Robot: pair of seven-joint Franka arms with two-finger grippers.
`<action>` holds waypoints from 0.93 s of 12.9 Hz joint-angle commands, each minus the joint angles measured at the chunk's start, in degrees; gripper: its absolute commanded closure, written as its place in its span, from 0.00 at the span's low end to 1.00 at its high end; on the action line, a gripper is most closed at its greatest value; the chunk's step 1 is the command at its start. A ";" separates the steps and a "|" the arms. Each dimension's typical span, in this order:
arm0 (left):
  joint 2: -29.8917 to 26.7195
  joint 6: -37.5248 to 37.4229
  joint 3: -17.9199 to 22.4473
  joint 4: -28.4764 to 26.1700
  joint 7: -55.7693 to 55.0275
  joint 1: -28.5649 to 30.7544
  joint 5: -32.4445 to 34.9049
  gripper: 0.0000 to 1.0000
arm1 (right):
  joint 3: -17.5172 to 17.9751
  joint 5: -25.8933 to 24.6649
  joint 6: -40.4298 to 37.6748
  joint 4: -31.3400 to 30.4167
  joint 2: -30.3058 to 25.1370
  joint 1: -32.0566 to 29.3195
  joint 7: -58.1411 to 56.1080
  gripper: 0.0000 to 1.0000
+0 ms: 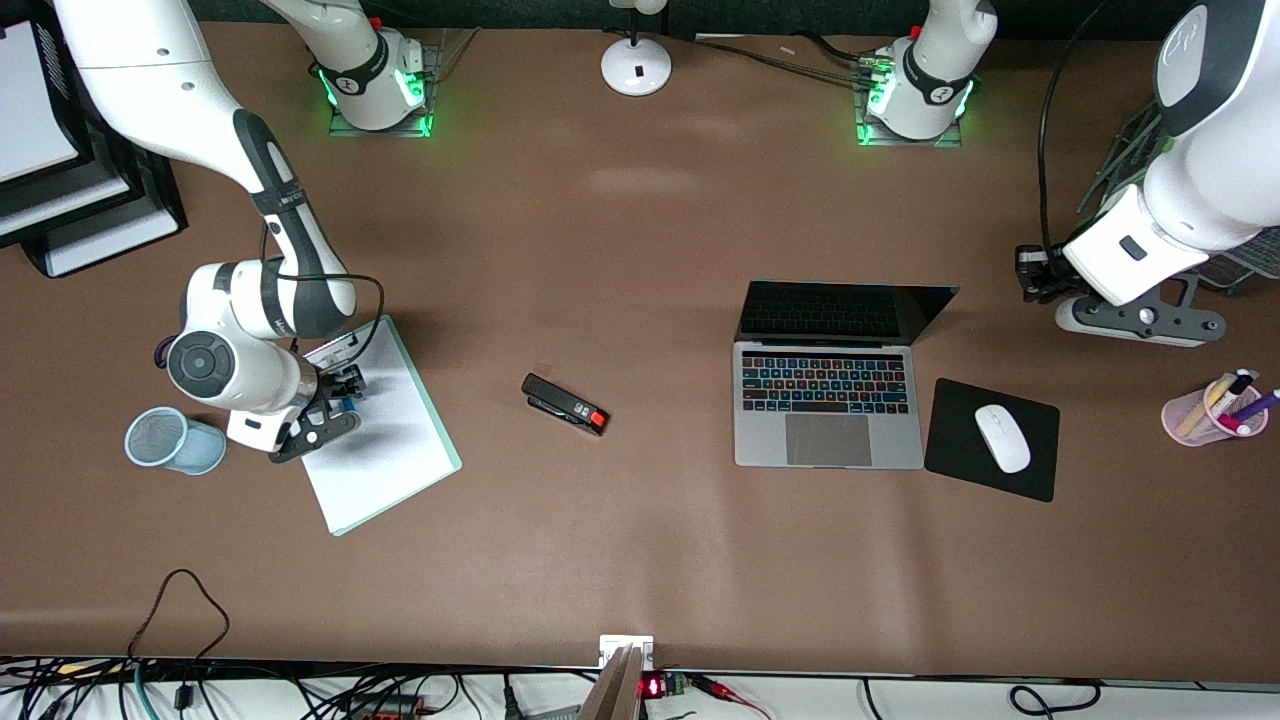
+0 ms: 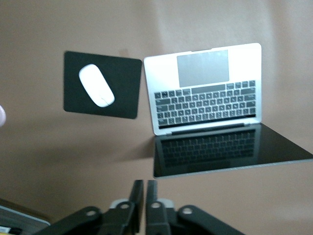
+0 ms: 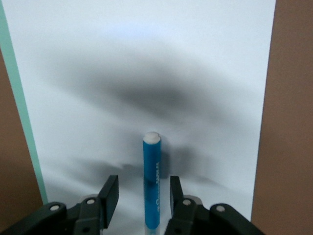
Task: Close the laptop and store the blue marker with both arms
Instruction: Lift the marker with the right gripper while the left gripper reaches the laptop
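Right hand (image 3: 138, 196) low over the clipboard (image 1: 385, 440), fingers spread either side of the blue marker (image 3: 152, 183) lying on the paper, barrel along the reach line, not yet gripped. Left hand (image 2: 145, 196) pinched empty, near the open laptop (image 1: 828, 395).

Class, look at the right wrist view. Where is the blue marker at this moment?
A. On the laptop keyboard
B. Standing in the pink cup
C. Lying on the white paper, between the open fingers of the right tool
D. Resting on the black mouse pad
C: the blue marker lies on the clipboard's white paper, with the right tool open around it.
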 commanded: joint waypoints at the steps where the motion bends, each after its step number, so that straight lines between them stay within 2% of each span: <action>1: 0.81 -3.13 0.01 1.49 0.14 0.26 -2.65 1.00 | 0.29 -0.45 1.44 1.19 1.74 -0.45 -1.33 0.53; 5: 0.20 -8.32 -0.16 0.70 -3.37 0.09 -5.80 1.00 | 0.29 -0.19 2.49 1.81 2.79 -0.45 -2.04 0.59; 7: -1.37 -8.33 -0.25 -1.57 -4.78 -0.44 -6.25 1.00 | 0.29 -0.19 3.28 1.89 3.23 -0.45 -2.04 0.60; 11: -3.93 -7.71 -3.76 -5.71 -6.01 -0.27 -6.34 1.00 | 0.29 -0.10 3.38 2.69 4.02 -0.54 -2.04 0.66; 12: -4.02 -7.45 -3.94 -6.58 -6.28 -0.26 -6.43 1.00 | 0.29 -0.01 3.55 2.69 4.03 -0.54 -2.04 0.72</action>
